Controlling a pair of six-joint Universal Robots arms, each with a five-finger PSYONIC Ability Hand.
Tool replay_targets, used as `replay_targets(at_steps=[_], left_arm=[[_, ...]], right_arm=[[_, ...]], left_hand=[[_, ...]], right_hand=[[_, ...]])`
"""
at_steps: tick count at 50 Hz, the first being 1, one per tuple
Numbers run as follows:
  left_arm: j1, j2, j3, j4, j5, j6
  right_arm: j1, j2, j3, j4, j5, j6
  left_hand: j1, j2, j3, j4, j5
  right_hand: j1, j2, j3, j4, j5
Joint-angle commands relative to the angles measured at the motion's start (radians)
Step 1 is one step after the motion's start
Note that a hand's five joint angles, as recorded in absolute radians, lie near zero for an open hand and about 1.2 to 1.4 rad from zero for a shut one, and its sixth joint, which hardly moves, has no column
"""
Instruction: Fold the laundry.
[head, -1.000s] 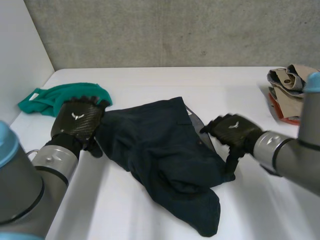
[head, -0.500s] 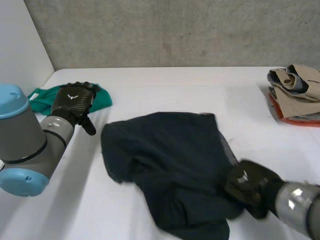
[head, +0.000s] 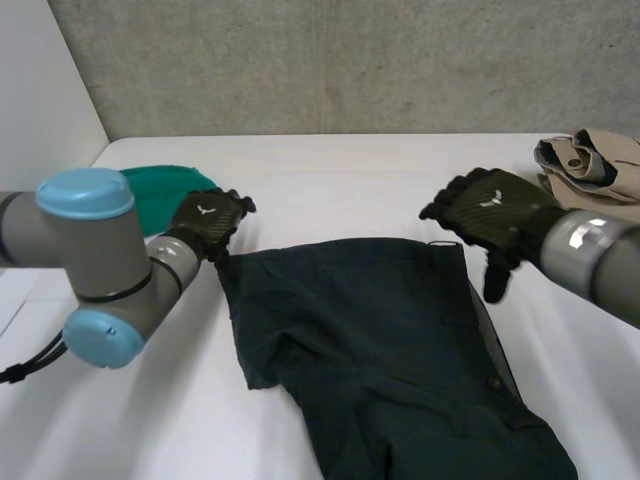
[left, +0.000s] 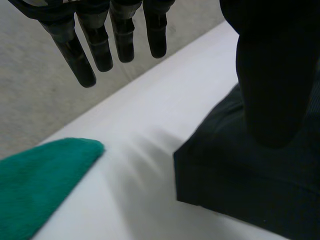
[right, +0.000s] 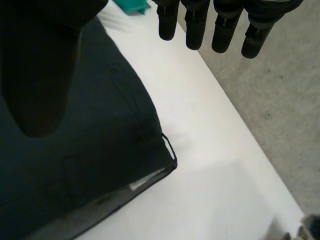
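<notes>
We take this for a robot test lab: a plain white table (head: 330, 170) against a bare grey concrete wall (head: 350, 60), with a white side panel (head: 40, 90).

Dark garment (head: 380, 340): matt woven cloth, softly creased. Green cloth (head: 170, 190): matt, soft knit look. Worktop (head: 330, 175): smooth white, faint sheen. Wall (head: 350, 60): rough grey concrete. Left hand (head: 207, 222): black woven-pattern shell, slight gloss.

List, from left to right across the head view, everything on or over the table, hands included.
Going by their middles: green cloth → left hand → dark garment → right hand → pile of beige clothes.
</notes>
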Motion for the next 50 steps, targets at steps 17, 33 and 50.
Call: replay_targets(at_steps=[17, 33, 50], left_arm=[[-0.045, -0.248, 0.284, -0.166, -0.001, 0.077], [-0.077, -0.117, 0.423, 0.265, -0.15, 0.135], [-0.117, 0.392, 0.149, 0.574, -0.145, 0.129]], right_arm=[[0.064, 0.734, -0.646, -0.044, 0.201, 0.176], [0.064, 0.693, -0.999, -0.19, 0.207, 0.199], [0.049, 0.126, -0.691, -0.216, 0.183, 0.254]], left_hand=[[1.035, 1.04, 1.064, 1.036, 1.034], [1.088, 1.093, 1.117, 1.089, 1.087], [1.088, 1.093, 1.117, 1.089, 1.087]], right_hand=[[0.306, 0.321, 0.322, 0.323, 0.312], [1.175, 1.189, 1.191, 1.191, 1.18], [1.175, 1.189, 1.191, 1.191, 1.18]])
